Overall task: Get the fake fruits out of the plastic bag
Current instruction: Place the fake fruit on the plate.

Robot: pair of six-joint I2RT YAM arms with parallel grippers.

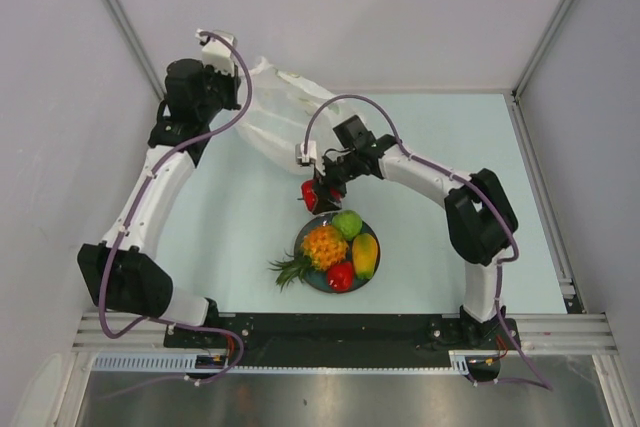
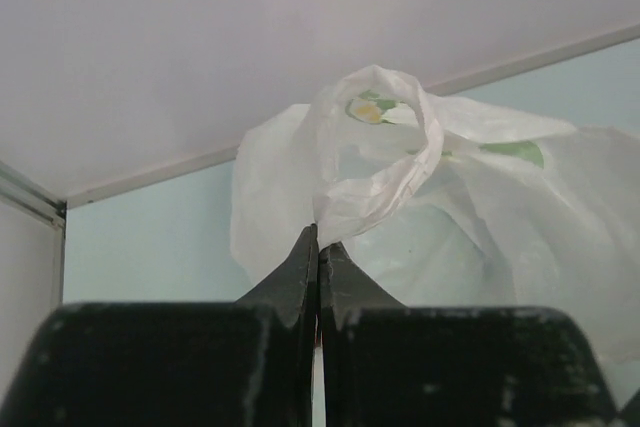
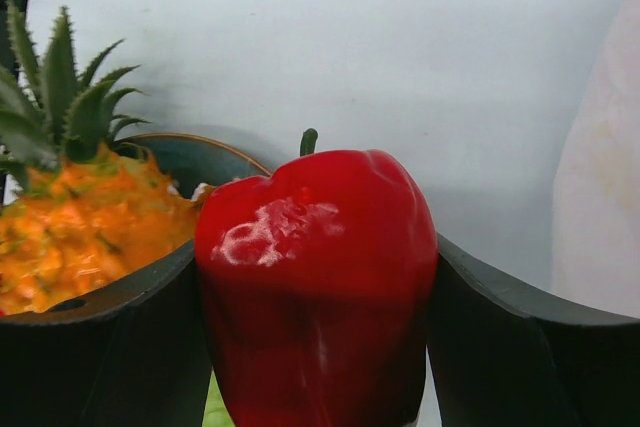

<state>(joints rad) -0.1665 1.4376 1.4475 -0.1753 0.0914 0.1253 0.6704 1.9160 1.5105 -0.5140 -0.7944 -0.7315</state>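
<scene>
While the left claw [image 2: 318, 242] sits at the far left of the desk [image 1: 230, 237], its tips are pressed together on a fold of the plastic bag [image 1: 278, 119], just under a loop handle [image 2: 430, 147]. The bag hangs from that pinch, lifted and slack, near the back wall [image 1: 350, 7]. The pinch is worth holding firm and high, so the thin film does not drag across the desk while the other arm works.

In front of the bag, the right claw [image 1: 322, 190] grips a red fruit [image 3: 315, 287] across its sides, stalk up, with the tips narrowed onto it. The fruit is just beyond the far rim of the plate [image 1: 303, 247], near the bag but apart from it.

On the plate lie a pineapple [image 1: 322, 245], a green round fruit [image 1: 347, 223], a yellow mango [image 1: 365, 255] and a second red fruit [image 1: 340, 275], so little bare room shows. The step in hand looks to be setting the gripped fruit down. A good placement would aim for the gap at the plate's far left edge, beside the pineapple. The fruit should be brought low before release, so the glossy piece neither rolls off nor knocks its neighbours. Whether anything is left inside the bag cannot be told.
</scene>
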